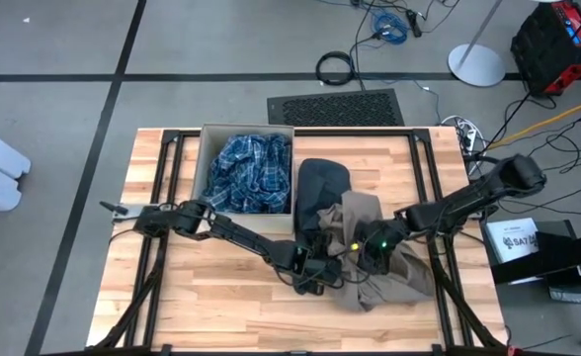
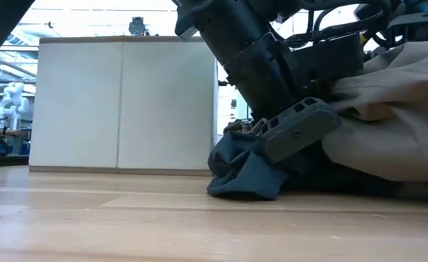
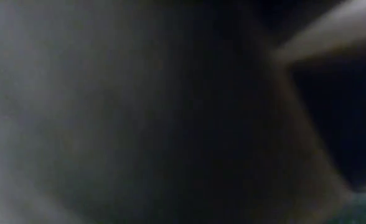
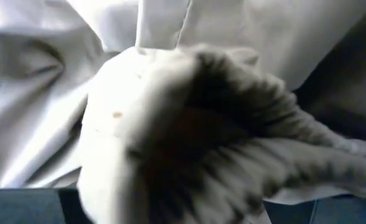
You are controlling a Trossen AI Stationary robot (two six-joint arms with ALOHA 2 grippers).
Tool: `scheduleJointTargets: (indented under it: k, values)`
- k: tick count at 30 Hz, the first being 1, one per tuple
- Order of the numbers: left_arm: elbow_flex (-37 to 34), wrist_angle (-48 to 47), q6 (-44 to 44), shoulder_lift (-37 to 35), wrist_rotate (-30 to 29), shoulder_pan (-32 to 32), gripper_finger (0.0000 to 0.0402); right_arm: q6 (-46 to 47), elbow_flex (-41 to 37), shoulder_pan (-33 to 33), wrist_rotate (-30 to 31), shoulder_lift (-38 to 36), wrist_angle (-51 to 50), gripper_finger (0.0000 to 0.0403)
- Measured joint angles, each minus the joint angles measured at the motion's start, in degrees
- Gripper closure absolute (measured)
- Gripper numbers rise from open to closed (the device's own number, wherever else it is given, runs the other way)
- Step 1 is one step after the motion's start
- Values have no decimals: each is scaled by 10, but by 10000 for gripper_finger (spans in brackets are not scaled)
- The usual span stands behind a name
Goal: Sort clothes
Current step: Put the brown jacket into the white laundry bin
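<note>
A blue-and-white plaid garment (image 1: 249, 173) lies in the cardboard box (image 1: 204, 158) at the table's far side. A dark navy garment (image 1: 322, 183) lies right of the box. Its near part is under the khaki garment (image 1: 384, 259), which is heaped in the middle right. My left gripper (image 1: 315, 271) is low at the heap's left edge, shut on a dark teal-grey garment (image 2: 244, 175). That garment's bunched lower end rests on the table. My right gripper (image 1: 370, 245) sits on top of the khaki heap. The right wrist view is filled by pale cloth (image 4: 170, 93). My left gripper has the teal-grey garment by a bunched fold (image 2: 254, 149) at the garment's upper edge, slanting down from the table's left. The grey finger (image 2: 298, 129) lies over the cloth. The pinch itself is hidden by the finger and by cloth over the wrist camera.
The box wall (image 2: 119, 102) stands at the back left in the low view. Bare wood (image 1: 202, 297) lies near and left of the heap. The khaki cloth (image 2: 396, 102) rises high to the right of my left gripper.
</note>
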Motion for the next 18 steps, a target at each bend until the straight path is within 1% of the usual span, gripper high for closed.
scheduleJointTargets:
  k: [5, 9, 11, 14, 16, 18]
  values:
    - [0, -2, 0, 0, 0, 0, 392, 3, 1, -25, 2, -41, -52, 159]
    - [0, -2, 0, -1, 0, 0, 392, -4, 8, -50, 11, -81, -129, 162]
    - [0, -2, 0, -1, 0, 0, 392, -23, 21, -59, 43, -96, -190, 162]
    - [1, -2, 0, -1, 0, 0, 392, -51, 33, -66, 131, -104, -259, 162]
    - [1, -1, -1, -1, 0, 0, 392, -68, 32, -69, 179, -87, -284, 162]
    - [1, -1, -1, -1, 0, 0, 392, -82, 32, -79, 193, -55, -288, 162]
